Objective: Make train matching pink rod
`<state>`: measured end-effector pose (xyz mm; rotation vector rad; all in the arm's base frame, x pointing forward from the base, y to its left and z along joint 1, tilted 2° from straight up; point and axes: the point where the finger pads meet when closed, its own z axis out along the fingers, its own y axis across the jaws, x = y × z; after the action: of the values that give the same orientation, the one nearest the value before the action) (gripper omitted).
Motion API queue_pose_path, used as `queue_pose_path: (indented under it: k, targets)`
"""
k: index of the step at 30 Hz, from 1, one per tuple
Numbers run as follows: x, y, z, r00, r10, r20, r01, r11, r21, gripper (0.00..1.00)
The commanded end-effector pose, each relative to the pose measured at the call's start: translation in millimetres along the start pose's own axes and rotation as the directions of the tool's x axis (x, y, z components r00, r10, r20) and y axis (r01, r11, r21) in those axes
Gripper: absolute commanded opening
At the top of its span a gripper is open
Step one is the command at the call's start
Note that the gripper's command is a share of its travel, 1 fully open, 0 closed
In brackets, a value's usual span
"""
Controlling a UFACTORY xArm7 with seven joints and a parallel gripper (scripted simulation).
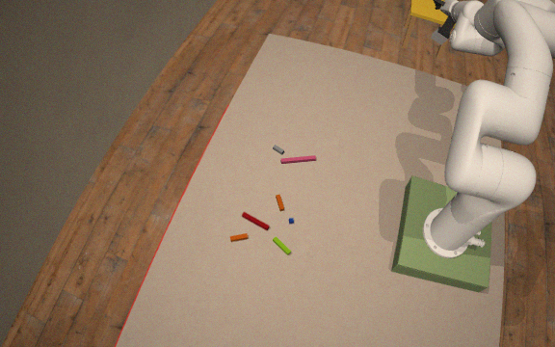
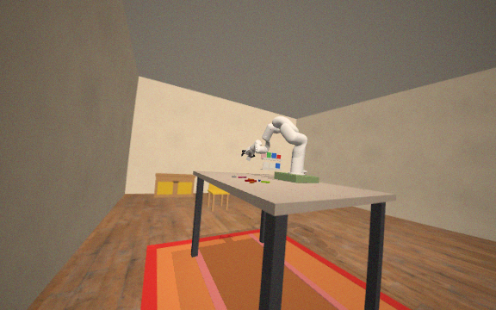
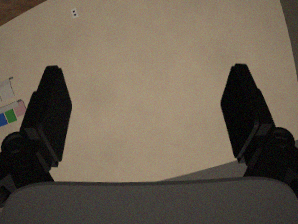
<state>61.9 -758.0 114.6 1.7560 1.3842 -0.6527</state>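
Note:
The pink rod (image 1: 298,159) lies flat near the middle of the table, with a short grey rod (image 1: 278,149) just beyond its left end. Nearer the front lie an orange rod (image 1: 279,202), a small blue rod (image 1: 291,221), a red rod (image 1: 255,221), a second orange rod (image 1: 239,237) and a lime rod (image 1: 281,246), all apart from one another. My gripper (image 3: 146,83) is open and empty, held high above the table's far end, far from the rods; it also shows in the side view (image 2: 246,152). No rod shows in the wrist view.
The arm stands on a green base block (image 1: 443,236) at the table's right side. A red line (image 1: 171,217) marks the table's left edge. A yellow chair (image 1: 427,11) and a wooden cabinet (image 2: 175,184) stand on the floor beyond the table.

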Motion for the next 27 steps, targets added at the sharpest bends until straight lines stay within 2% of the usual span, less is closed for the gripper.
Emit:
queue_pose_path:
  k: [1, 4, 5, 8, 10, 24, 25, 27]
  targets:
    - [-2, 2, 0, 1.000, -0.003, 0.001, 0.003, 1.000, -0.005, 1.00]
    - [-2, 2, 0, 1.000, -0.003, 0.001, 0.003, 1.000, -0.005, 1.00]
    - [24, 38, 1, 0.994, -0.096, -0.061, 0.092, 0.994, -0.067, 1.00]
    - [29, 44, 1, 0.991, -0.112, -0.070, 0.106, 0.991, -0.078, 1.00]
    - [41, 60, 1, 0.984, -0.155, -0.093, 0.145, 0.984, -0.109, 1.00]
    - [42, 61, 1, 0.983, -0.157, -0.094, 0.146, 0.983, -0.110, 1.00]
    - [70, 96, -2, 0.956, -0.258, -0.138, 0.231, 0.955, -0.184, 1.00]
    - [72, 97, -3, 0.955, -0.263, -0.140, 0.235, 0.954, -0.187, 1.00]
